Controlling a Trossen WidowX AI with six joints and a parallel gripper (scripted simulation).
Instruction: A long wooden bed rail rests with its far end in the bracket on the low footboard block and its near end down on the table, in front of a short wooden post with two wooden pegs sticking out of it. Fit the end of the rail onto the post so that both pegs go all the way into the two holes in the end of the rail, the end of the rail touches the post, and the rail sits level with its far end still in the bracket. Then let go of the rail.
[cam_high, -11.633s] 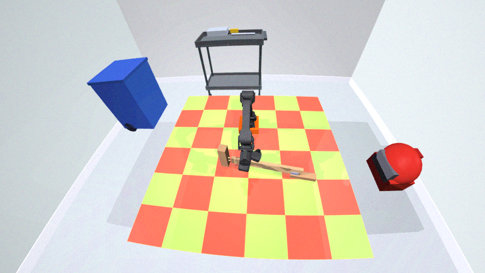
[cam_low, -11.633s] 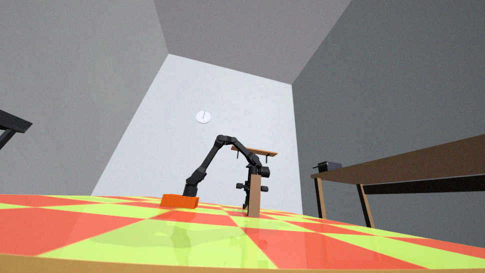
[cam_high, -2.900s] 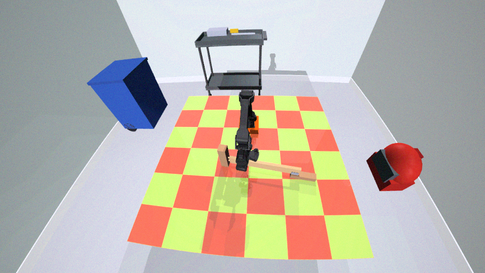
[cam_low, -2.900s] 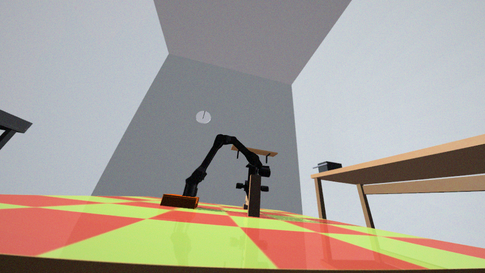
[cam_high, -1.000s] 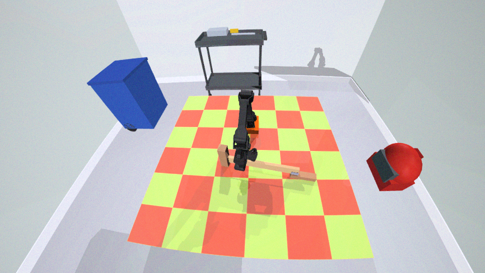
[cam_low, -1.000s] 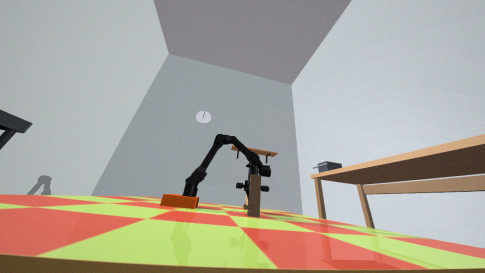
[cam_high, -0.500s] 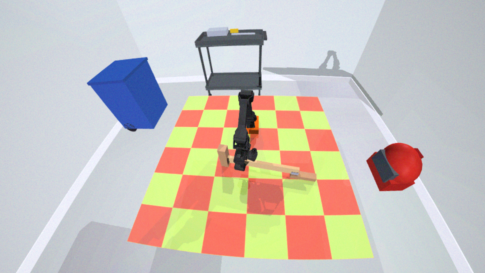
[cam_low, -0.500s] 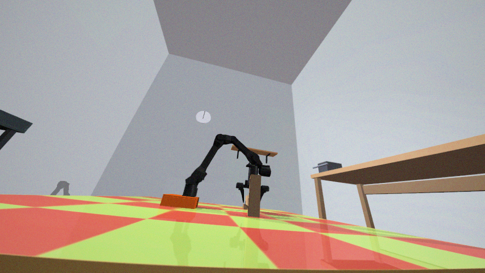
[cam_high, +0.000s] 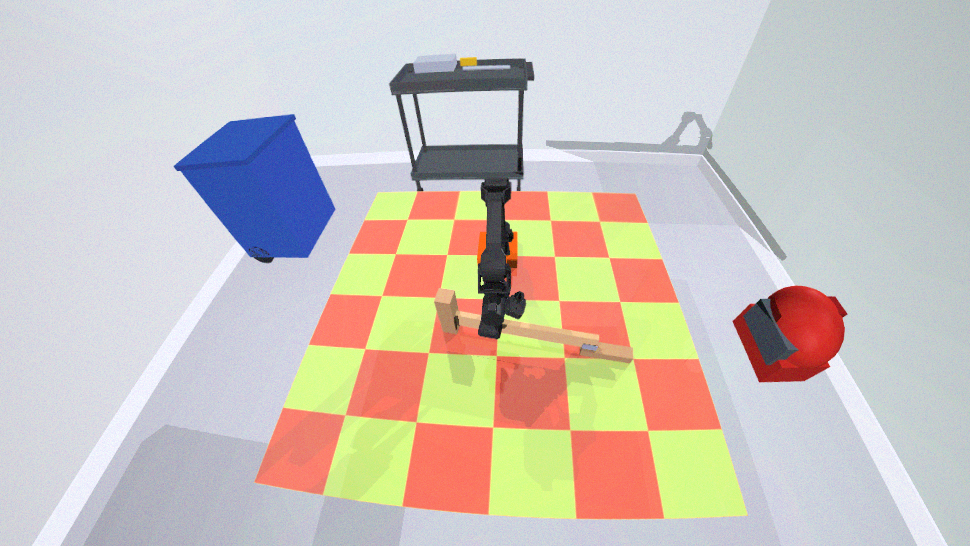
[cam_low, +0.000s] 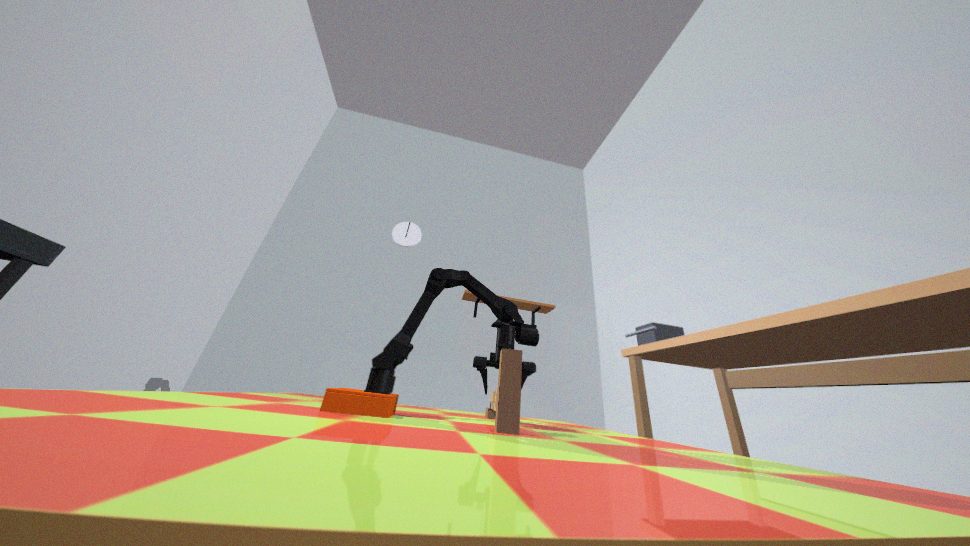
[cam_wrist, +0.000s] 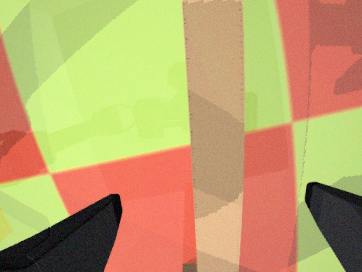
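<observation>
So the hand (cam_low: 505, 381) (cam_wrist: 213, 197) is wide open, nothing in its grip, just above the surface (cam_high: 532, 464) (cam_low: 325, 501) (cam_wrist: 115, 90). The long rail (cam_high: 551, 330) (cam_wrist: 217, 115) runs below it, between the fingertips, with the upright post (cam_high: 445, 312) (cam_low: 509, 392) near the hand.

top high and angled down — exterior low at table edge, wrist close above rail (cam_high: 553, 332) (cam_wrist: 217, 120)

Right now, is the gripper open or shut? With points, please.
Open: the wrist view shows its fingers wide apart, the gripper (cam_low: 505, 392) (cam_wrist: 213, 197) holding nothing, with the rail (cam_high: 553, 332) (cam_wrist: 217, 125) visible between them.
</observation>
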